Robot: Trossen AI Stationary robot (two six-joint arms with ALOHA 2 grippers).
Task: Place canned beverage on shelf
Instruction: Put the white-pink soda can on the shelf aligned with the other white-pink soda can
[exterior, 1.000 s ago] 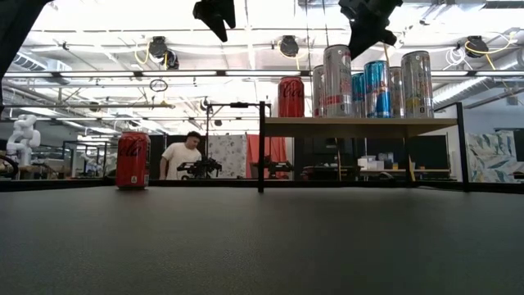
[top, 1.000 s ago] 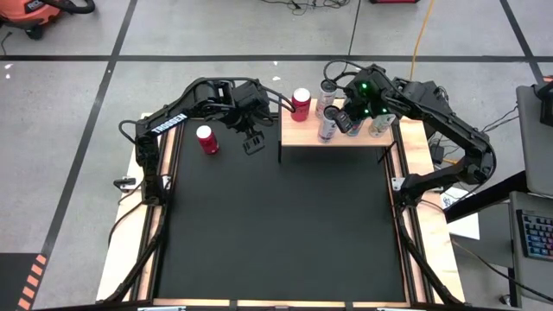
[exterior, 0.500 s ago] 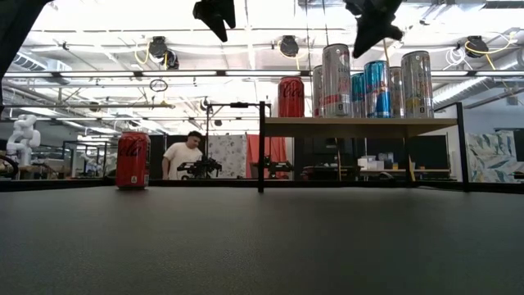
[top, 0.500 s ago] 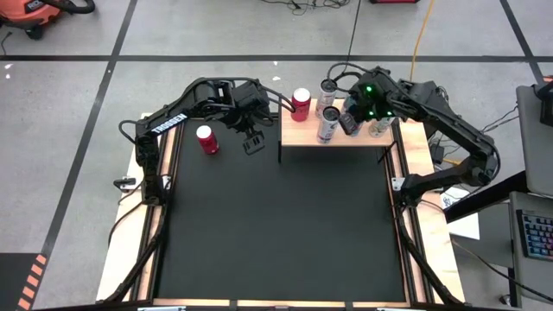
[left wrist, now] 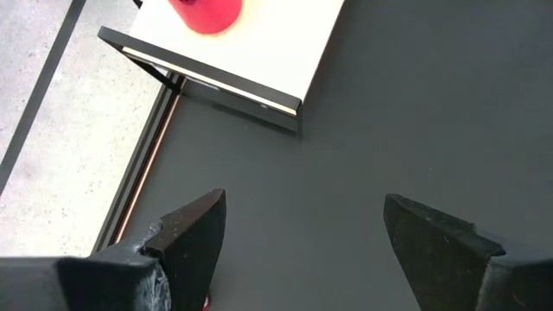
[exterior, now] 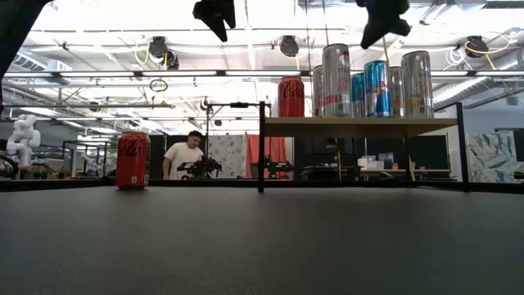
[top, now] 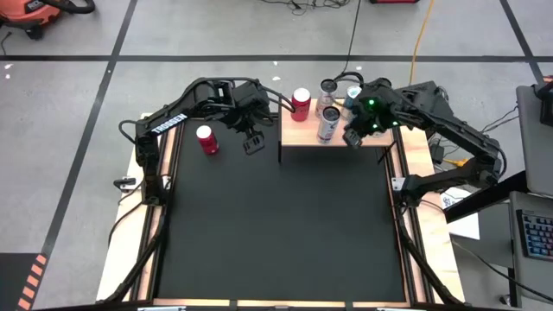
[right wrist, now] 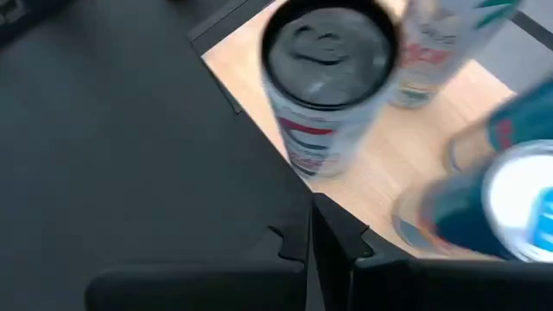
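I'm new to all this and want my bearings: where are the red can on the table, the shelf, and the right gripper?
Red can (exterior: 132, 161), low view, middle of its side.
Shelf (exterior: 360, 123), low view, front edge of board.
Right gripper (top: 352, 138), high view, shut fingertips.

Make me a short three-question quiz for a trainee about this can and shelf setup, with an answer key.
1. True or false: the right gripper is holding a can.
2. Where does the red can nearest the left gripper stand? A) on the shelf B) on the black table C) on the floor
3. Fill in: the left gripper's fingers are ____.

Key
1. False; it is shut and empty, above the shelf's front edge.
2. B
3. open
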